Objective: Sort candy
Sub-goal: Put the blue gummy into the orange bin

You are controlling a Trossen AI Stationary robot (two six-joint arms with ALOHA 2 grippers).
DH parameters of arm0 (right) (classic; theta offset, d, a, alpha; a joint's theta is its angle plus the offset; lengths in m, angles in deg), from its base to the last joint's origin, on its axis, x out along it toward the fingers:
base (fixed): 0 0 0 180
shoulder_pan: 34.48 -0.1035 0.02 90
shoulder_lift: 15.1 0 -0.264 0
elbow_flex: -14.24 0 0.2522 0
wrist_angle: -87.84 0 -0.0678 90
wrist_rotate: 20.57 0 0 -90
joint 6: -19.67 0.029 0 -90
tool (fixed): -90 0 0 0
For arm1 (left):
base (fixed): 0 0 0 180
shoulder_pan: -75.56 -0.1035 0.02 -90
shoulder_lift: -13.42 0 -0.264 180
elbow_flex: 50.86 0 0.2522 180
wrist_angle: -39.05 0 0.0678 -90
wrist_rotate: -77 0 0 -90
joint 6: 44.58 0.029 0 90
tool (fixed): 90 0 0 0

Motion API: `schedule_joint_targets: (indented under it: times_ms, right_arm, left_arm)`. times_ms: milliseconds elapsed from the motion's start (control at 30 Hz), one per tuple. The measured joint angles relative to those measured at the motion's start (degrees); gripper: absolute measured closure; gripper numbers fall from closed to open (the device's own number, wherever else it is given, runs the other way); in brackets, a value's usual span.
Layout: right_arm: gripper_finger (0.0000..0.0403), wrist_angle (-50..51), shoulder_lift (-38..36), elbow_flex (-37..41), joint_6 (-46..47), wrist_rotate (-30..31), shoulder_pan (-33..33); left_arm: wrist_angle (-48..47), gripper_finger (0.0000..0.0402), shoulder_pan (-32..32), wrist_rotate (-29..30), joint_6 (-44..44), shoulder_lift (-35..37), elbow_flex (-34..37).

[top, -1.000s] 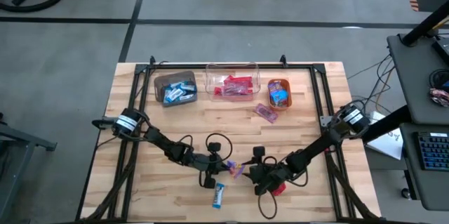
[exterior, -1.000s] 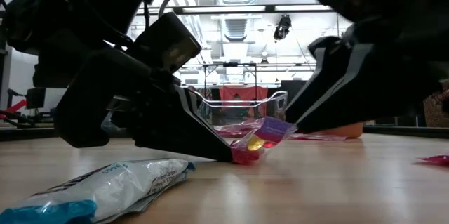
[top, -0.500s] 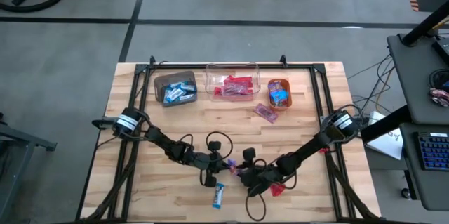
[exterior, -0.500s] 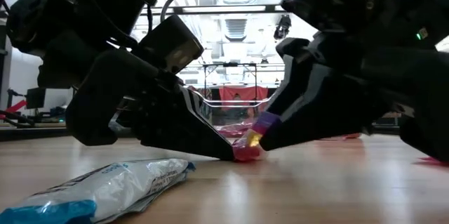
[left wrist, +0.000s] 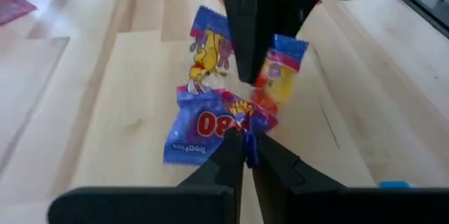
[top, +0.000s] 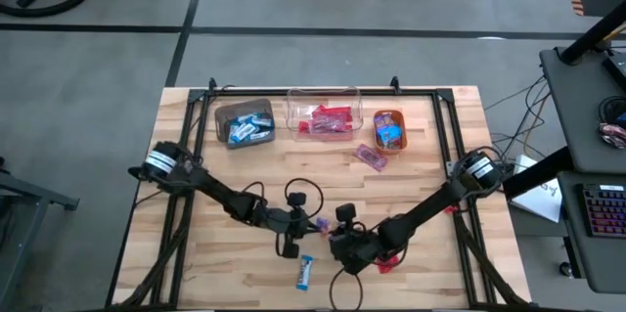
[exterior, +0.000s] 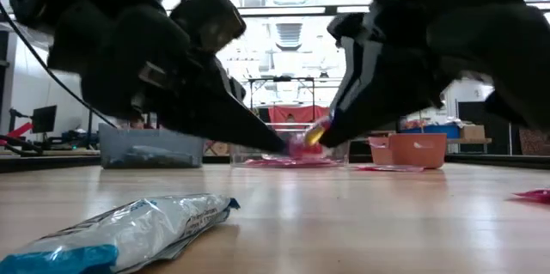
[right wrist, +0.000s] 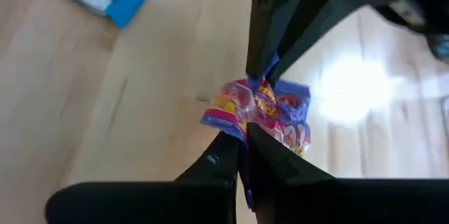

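Observation:
A pink-and-purple wrapped candy (exterior: 305,139) hangs between my two grippers, clear of the wooden table (top: 430,204) near its middle front. My left gripper (top: 315,224) comes at it from the left and is shut on it. From the right, my right gripper (top: 335,237) is shut on the same candy. The crumpled wrapper shows purple, pink and yellow print in the left wrist view (left wrist: 210,122). A blue-and-white candy (top: 306,271) lies flat on the table just in front of them. My left gripper pinches one edge of the candy's wrapper (left wrist: 242,134) between its two fingertips, slanting down from the table's left. The candy is off the table. My right gripper pinches the wrapper's opposite end (right wrist: 247,127) between its fingertips, slanting down from the table's right, tip to tip with the left fingers (right wrist: 263,55). The crumpled wrapper sits between both holds.
At the far edge stand a grey bin (top: 244,121) with blue-and-white candy, a clear bin (top: 323,116) with red candy and an orange bin (top: 388,129). A pink candy (top: 369,156) lies before the orange bin, a red one (top: 386,265) beside my right arm.
My right gripper has moved toward the table's left to the candy, turned, and shut on its free end. My left gripper, staying shut on the candy, has risen. The candy, whose lower end rested on the table, is now lifted clear between both grippers.

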Motion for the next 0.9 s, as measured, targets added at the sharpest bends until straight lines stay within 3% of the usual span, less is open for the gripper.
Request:
schedule_joint_targets:
  times_ms: [333,567,800,900]
  right_arm:
    - [0.0393,23.21,-4.52,-8.16,1.20,-0.24,1.30]
    - [0.0394,36.84,-15.10,-8.48,4.93,4.55,5.63]
    - [0.0394,44.12,-29.66,-5.05,12.43,5.64,18.73]
    - [0.0394,45.81,-34.96,-2.86,12.94,2.28,27.14]
  left_arm:
    - [-20.10,0.0390,0.00,0.00,1.29,12.51,-0.09]
    - [-23.27,0.0390,1.19,-0.02,0.88,19.93,-0.09]
    - [-22.73,0.0390,2.23,-0.04,-1.93,23.40,-0.09]
    - [-22.58,0.0390,2.23,-0.02,-3.20,23.23,-0.09]
